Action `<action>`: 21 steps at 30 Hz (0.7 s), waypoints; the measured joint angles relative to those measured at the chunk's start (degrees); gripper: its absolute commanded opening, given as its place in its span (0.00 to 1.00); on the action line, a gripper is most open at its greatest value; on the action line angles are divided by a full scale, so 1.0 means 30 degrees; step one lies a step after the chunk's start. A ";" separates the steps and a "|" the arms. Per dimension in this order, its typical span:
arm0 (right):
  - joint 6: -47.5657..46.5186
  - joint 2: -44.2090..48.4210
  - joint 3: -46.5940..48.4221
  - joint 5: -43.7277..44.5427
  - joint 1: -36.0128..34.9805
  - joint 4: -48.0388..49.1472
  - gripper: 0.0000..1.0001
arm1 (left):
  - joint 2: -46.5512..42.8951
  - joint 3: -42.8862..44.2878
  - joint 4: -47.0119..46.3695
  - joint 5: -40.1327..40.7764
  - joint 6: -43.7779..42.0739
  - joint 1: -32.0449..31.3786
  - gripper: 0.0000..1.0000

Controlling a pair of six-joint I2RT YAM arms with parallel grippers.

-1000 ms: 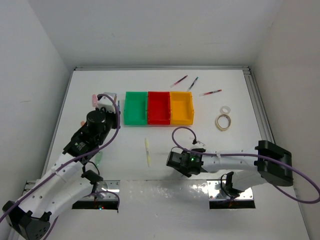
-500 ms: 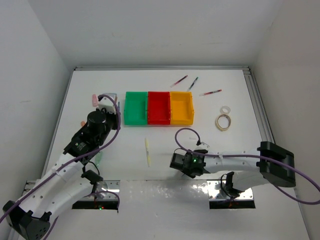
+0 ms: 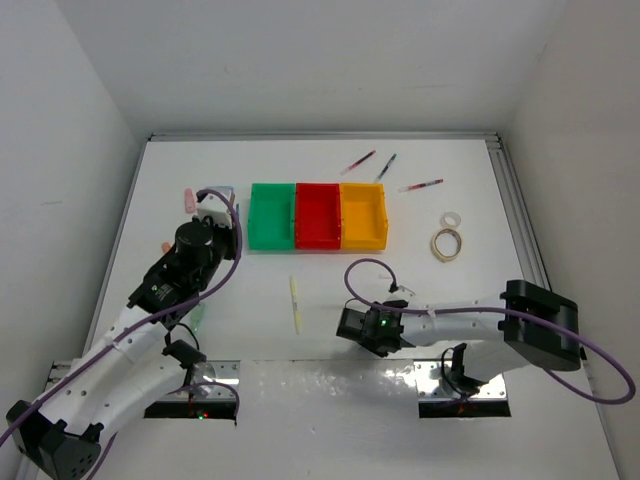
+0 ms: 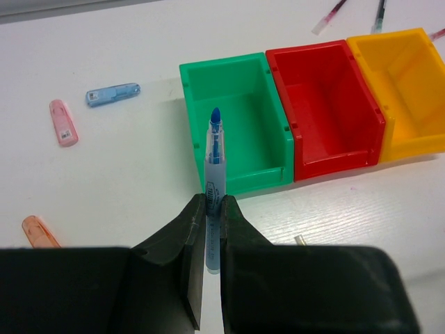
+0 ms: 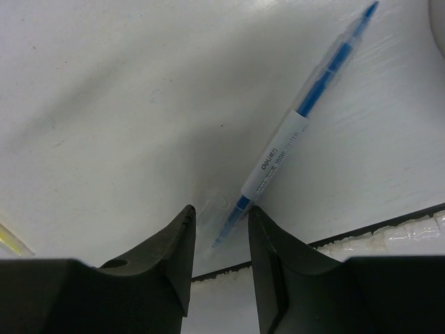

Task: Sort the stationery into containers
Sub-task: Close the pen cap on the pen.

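My left gripper (image 4: 213, 202) is shut on a blue pen (image 4: 215, 156), which sticks out ahead of the fingers with its tip over the green container (image 4: 222, 66). The red container (image 4: 306, 50) and the yellow container (image 4: 386, 36) join it on the right. In the top view the left gripper (image 3: 224, 220) hangs just left of the green container (image 3: 271, 215). My right gripper (image 5: 221, 212) is low over the table near its front edge. It is open, with the thin tip of a blue-and-white pen (image 5: 285, 146) lying between the jaws, against the right finger.
A pale yellow pen (image 3: 295, 303) lies left of the right gripper (image 3: 347, 322). Three pens (image 3: 385, 166) lie behind the containers. Two tape rolls (image 3: 447, 243) sit at the right. Pink (image 4: 64, 122), blue (image 4: 112, 93) and orange (image 4: 38, 231) erasers lie left of the containers.
The right gripper has shifted a little near the front edge and its jaws have narrowed slightly round the pen tip. The left arm holds still with the blue pen.
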State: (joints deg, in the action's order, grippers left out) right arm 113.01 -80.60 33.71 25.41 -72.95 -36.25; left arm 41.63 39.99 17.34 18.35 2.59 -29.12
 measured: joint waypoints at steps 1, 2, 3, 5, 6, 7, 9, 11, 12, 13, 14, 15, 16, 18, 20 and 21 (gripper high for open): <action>-0.0058 -0.0066 0.0066 0.0007 0.0000 -0.0029 0.35 | 0.0000 0.0000 0.0007 0.0015 -0.0015 0.0000 0.00; -0.0160 -0.0168 0.0153 0.0007 0.0000 -0.0102 0.35 | 0.0000 -0.0007 0.0000 0.0029 -0.0066 0.0000 0.00; -0.0321 -0.0335 0.0386 0.0022 0.0000 -0.0386 0.35 | 0.0000 -0.0015 0.0000 0.0029 -0.0073 0.0007 0.00; -0.0765 -0.0852 0.1195 0.0073 0.0000 -0.1122 0.35 | 0.0000 -0.0051 -0.0007 0.0029 -0.0087 0.0036 0.00; -0.1005 -0.1173 0.1778 0.0117 -0.0007 -0.1494 0.35 | 0.0000 -0.0080 -0.0007 0.0029 -0.0102 0.0073 0.00; -0.1231 -0.1413 0.2331 0.0160 -0.0015 -0.1836 0.35 | 0.0000 -0.0109 -0.0007 0.0036 -0.0131 0.0095 0.00; -0.1756 -0.1865 0.3745 0.0415 -0.0124 -0.2732 0.36 | -0.0007 -0.0153 -0.0007 0.0036 -0.0138 0.0124 0.00; -0.2208 -0.2164 0.4983 0.0627 -0.0342 -0.3526 0.37 | -0.0007 -0.0204 -0.0015 0.0044 -0.0138 0.0138 0.00; -0.2419 -0.2237 0.5450 0.0758 -0.0459 -0.3774 0.37 | -0.0007 -0.0211 -0.0022 0.0044 -0.0146 0.0138 0.00; -0.2586 -0.2273 0.5770 0.0882 -0.0539 -0.3993 0.37 | -0.0007 -0.0226 -0.0022 0.0044 -0.0153 0.0146 0.00; -0.2688 -0.2273 0.5916 0.0940 -0.0583 -0.4109 0.37 | -0.0007 -0.0226 -0.0022 0.0051 -0.0153 0.0175 0.00; -0.2718 -0.2273 0.5909 0.0998 -0.0612 -0.4167 0.37 | -0.0007 -0.0226 -0.0029 0.0051 -0.0168 0.0204 0.00; -0.2710 -0.2266 0.5734 0.0998 -0.0612 -0.4138 0.36 | -0.0007 -0.0226 -0.0029 0.0066 -0.0189 0.0219 0.00; -0.2667 -0.2171 0.4962 0.0991 -0.0554 -0.3905 0.35 | -0.0007 -0.0226 -0.0029 0.0117 -0.0204 0.0262 0.00; -0.2652 -0.1727 0.3679 0.0933 -0.0415 -0.3388 0.35 | -0.0007 -0.0226 -0.0029 0.0153 -0.0204 0.0291 0.00; -0.2659 -0.1501 0.3133 0.0911 -0.0328 -0.3264 0.34 | -0.0007 -0.0226 -0.0029 0.0168 -0.0211 0.0313 0.00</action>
State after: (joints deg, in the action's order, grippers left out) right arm 105.03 -85.10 43.11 28.14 -73.93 -46.04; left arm 41.60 39.31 17.26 18.85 1.96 -28.18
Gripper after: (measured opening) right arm 0.353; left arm 0.066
